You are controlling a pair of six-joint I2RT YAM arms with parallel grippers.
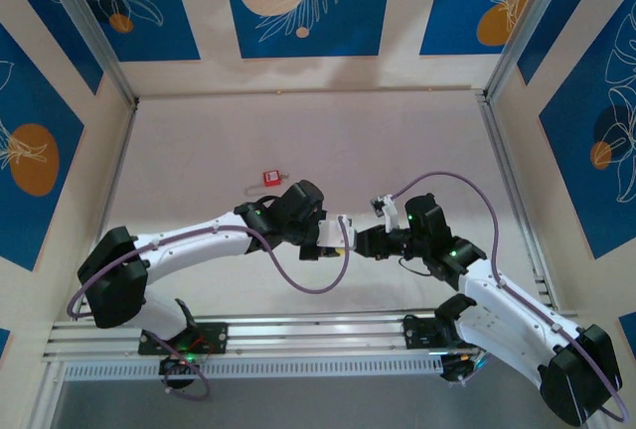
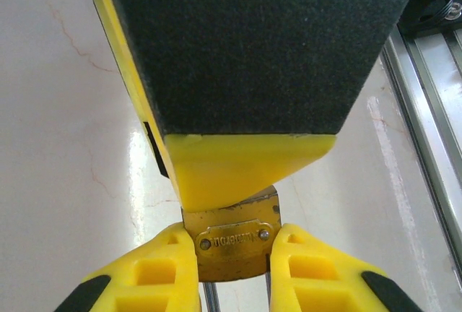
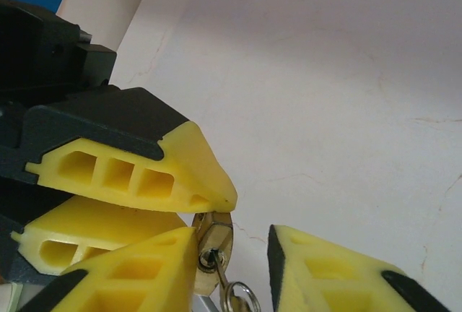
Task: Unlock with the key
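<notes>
We're clamping the brass padlock (image 2: 231,250) in the L gripper (image 2: 232,231), jaws nearly closed on its body, w/ the key (image 3: 215,269) sitting in the keyhole and its ring (image 3: 242,299) dangling. The R gripper (image 3: 234,243) is straddling the key, jaws partly open, gripping nothing. For a clean turn, we're thinking: pinch the key head squarely, twist along its axis, no side-pull, L holding firm.

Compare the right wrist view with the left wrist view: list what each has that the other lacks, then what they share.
Right wrist: the key inserted in the keyhole, with its ring. Left wrist: the metal rail and a stamped plate with two screws. Both: the brass padlock clamped between the left fingers, with the right fingers close by.
</notes>
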